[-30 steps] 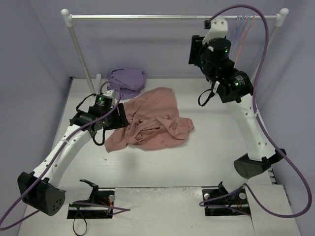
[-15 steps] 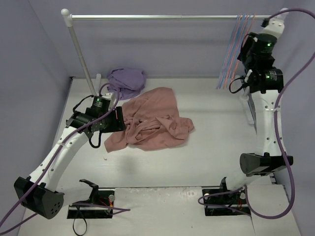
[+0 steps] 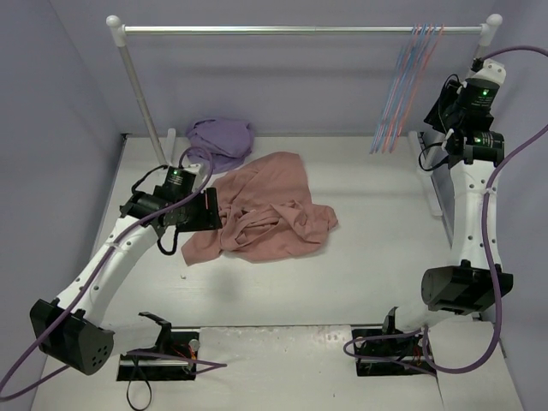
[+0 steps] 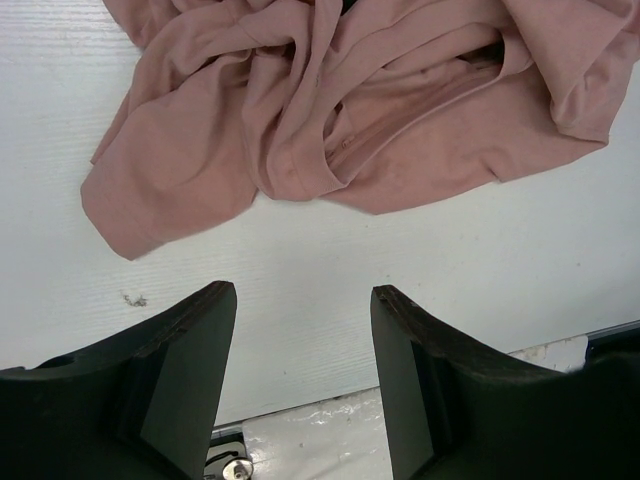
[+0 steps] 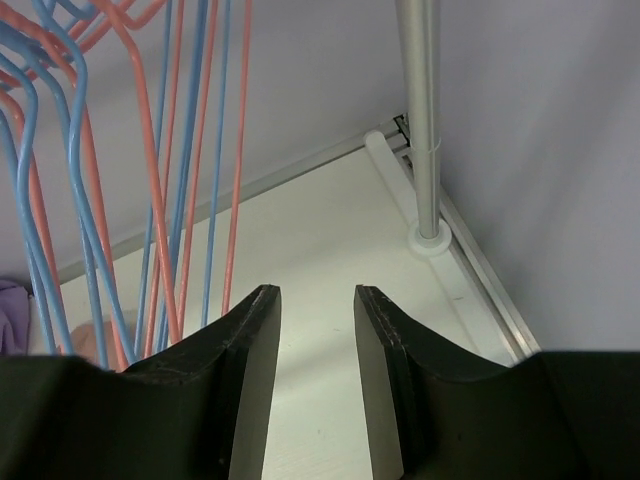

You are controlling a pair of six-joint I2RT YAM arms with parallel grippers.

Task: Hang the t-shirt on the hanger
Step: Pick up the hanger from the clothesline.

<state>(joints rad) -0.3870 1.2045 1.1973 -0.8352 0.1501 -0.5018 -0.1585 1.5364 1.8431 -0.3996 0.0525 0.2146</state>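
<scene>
Movement in the last second belongs almost wholly to the right arm, which has swung away from the middle of the rail [image 3: 282, 30] to its right end. It now stands between the end post and the bundle of wire hangers hooked there. The right fingers [image 5: 250, 400] are released and empty. In the right wrist view the salmon and blue wires hang just ahead and to one side, none of them between the fingers. The pale-pink hanger [image 3: 411, 90] is still on the rail among the blue ones, and which pink wire would be taken I cannot tell. The left fingers [image 4: 190, 370] have hardly shifted. They are about half open with nothing in them, well above the surface [image 3: 360, 274] under the rail's left half, at the near edge of the t-shirt [image 3: 270, 214]. The t-shirt lies crumpled and untouched below the middle of the rail. The task looks barely begun, with the right arm apparently lining up to fetch the hanger first.
</scene>
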